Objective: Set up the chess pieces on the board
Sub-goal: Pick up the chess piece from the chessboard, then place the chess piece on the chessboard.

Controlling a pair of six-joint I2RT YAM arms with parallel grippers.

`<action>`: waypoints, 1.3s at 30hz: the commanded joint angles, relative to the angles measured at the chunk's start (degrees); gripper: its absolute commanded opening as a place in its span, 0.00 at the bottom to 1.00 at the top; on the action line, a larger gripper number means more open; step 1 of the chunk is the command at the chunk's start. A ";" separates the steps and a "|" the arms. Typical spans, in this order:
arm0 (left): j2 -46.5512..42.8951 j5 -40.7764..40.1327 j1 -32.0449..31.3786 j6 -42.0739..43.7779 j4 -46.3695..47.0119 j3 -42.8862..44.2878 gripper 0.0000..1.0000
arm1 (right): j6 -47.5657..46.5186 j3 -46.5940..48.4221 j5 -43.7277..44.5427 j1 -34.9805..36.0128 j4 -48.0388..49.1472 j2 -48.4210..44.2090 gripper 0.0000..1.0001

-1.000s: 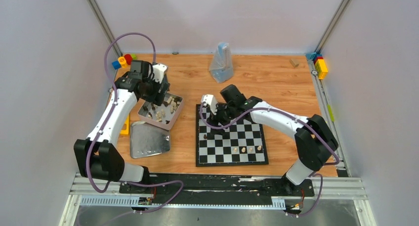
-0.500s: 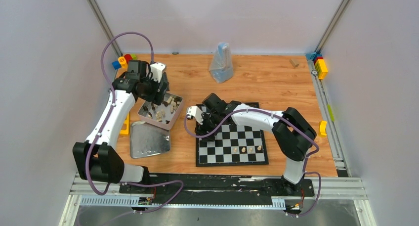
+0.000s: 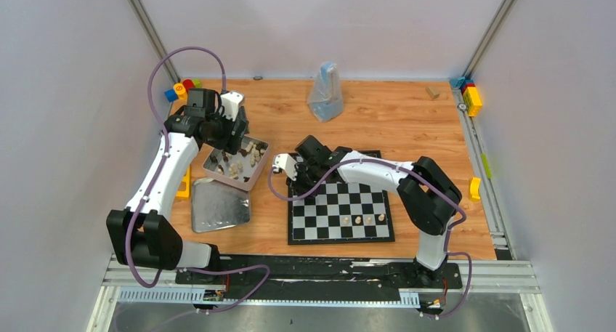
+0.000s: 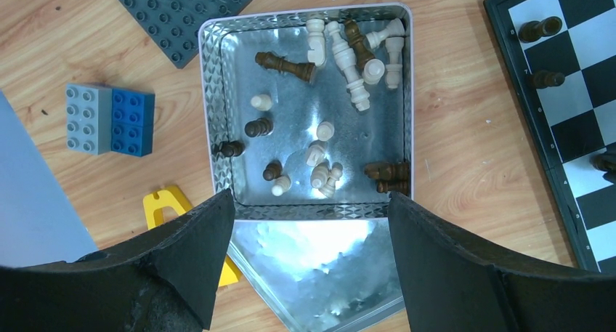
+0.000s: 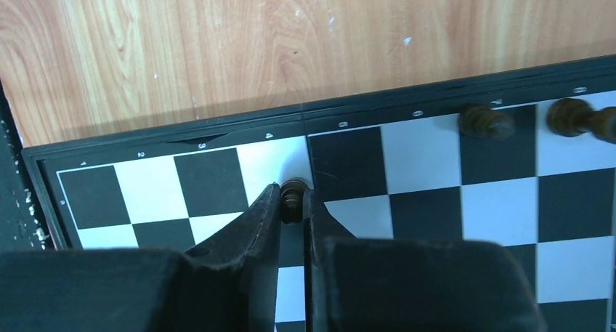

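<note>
The board (image 3: pixel 341 239) lies right of centre. My right gripper (image 3: pixel 295 178) (image 5: pixel 293 194) is low over its far left part, shut on a small dark chess piece (image 5: pixel 293 200) that stands on a white square by the border. Two more dark pieces (image 5: pixel 481 121) stand along that left row, and four cream pieces (image 3: pixel 363 219) stand nearer the front. My left gripper (image 3: pixel 236 137) (image 4: pixel 309 203) hangs open above the silver tin (image 4: pixel 218 114), which holds several cream pieces (image 4: pixel 349 63) and dark pieces (image 4: pixel 285 63), lying or standing.
The tin's lid (image 3: pixel 220 205) lies in front of the tin. A grey studded plate (image 4: pixel 181 12), blue bricks (image 4: pixel 109 119) and a yellow part (image 4: pixel 171 216) surround the tin. A plastic bag (image 3: pixel 325 92) stands at the back, with toy bricks (image 3: pixel 472 96) at the far right.
My right arm swung left to the board's left edge and its jaws closed on a dark piece. The left arm has stayed put.
</note>
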 commanded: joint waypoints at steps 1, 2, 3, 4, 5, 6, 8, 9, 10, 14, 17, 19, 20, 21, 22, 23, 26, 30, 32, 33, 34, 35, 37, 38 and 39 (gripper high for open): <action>-2.49 0.71 0.31 -0.20 2.29 -0.02 0.85 | 0.61 4.48 2.11 -1.67 0.98 -1.40 0.02; -2.55 0.66 0.28 -0.20 2.34 -0.09 0.85 | 0.65 5.16 2.85 -2.45 1.03 -1.44 0.01; -2.56 0.70 0.31 -0.15 2.25 -0.09 0.85 | 0.68 5.85 3.50 -3.11 1.01 -1.32 0.00; -2.63 0.70 0.28 -0.22 2.24 -0.14 0.85 | 0.71 6.79 4.02 -3.83 0.94 -1.15 0.00; -2.68 0.71 0.30 -0.25 2.20 -0.14 0.85 | 0.85 7.60 4.35 -4.43 0.74 -0.85 0.00; -2.79 0.77 0.28 -0.18 2.17 -0.13 0.85 | 1.07 8.55 4.55 -5.27 0.45 -0.44 0.00; -2.89 0.73 0.26 -0.15 2.20 -0.15 0.85 | 1.37 10.37 4.98 -6.54 -0.48 0.85 0.00; -2.95 0.72 0.29 -0.12 2.22 -0.15 0.85 | 1.45 11.30 5.05 -7.12 -0.94 1.51 0.00; -2.99 0.71 0.28 -0.11 2.22 -0.22 0.85 | 1.57 12.08 4.98 -7.69 -1.35 2.22 0.00; -3.05 0.84 0.28 -0.17 2.18 -0.24 0.85 | 2.04 13.71 4.72 -9.50 -2.00 4.32 0.00; -2.94 1.12 0.28 -0.20 2.11 -0.17 0.85 | 2.24 14.15 4.21 -10.13 -2.10 5.35 0.01; -2.79 1.22 0.27 -0.15 2.05 -0.09 0.85 | 2.25 14.12 3.86 -10.24 -2.22 5.95 0.02; -2.77 1.34 0.30 -0.19 1.94 0.00 0.85 | 2.31 14.06 3.56 -10.25 -2.21 6.22 0.02; -2.68 1.33 0.26 -0.15 1.90 0.01 0.85 | 2.39 14.09 3.29 -10.20 -2.28 6.49 0.02; -2.67 1.39 0.29 -0.08 1.90 0.02 0.85 | 2.46 13.99 3.04 -10.24 -2.40 6.75 0.02; -2.61 1.44 0.32 -0.05 1.89 -0.02 0.85 | 2.54 13.94 2.68 -10.24 -2.44 6.95 0.02; -2.52 1.48 0.29 -0.02 1.88 -0.10 0.85 | 2.68 13.85 2.04 -10.24 -2.73 7.56 0.02; -2.48 1.50 0.29 0.00 2.02 -0.28 0.85 | 2.76 13.43 1.70 -10.25 -2.82 7.62 0.03; -2.48 1.54 0.25 0.05 2.12 -0.36 0.85 | 2.81 13.30 1.58 -10.26 -2.82 7.70 0.03; -2.48 1.51 0.24 0.04 2.17 -0.45 0.85 | 2.89 13.27 1.59 -10.25 -2.81 7.83 0.03; -2.41 1.55 0.31 0.05 2.21 -0.47 0.85 | 2.94 13.31 1.67 -10.25 -2.79 7.95 0.04; -2.40 1.58 0.32 0.06 2.22 -0.50 0.85 | 3.01 13.39 1.69 -10.25 -2.81 8.15 0.04; -2.31 1.59 0.26 0.07 2.30 -0.58 0.85 | 3.19 13.61 2.12 -10.20 -2.74 8.60 0.06; -2.30 1.59 0.27 0.07 2.30 -0.58 0.85 | 3.27 13.82 2.25 -10.23 -2.74 8.79 0.06; -2.30 1.59 0.26 0.07 2.29 -0.59 0.85 | 3.34 13.93 2.26 -10.29 -2.77 8.90 0.07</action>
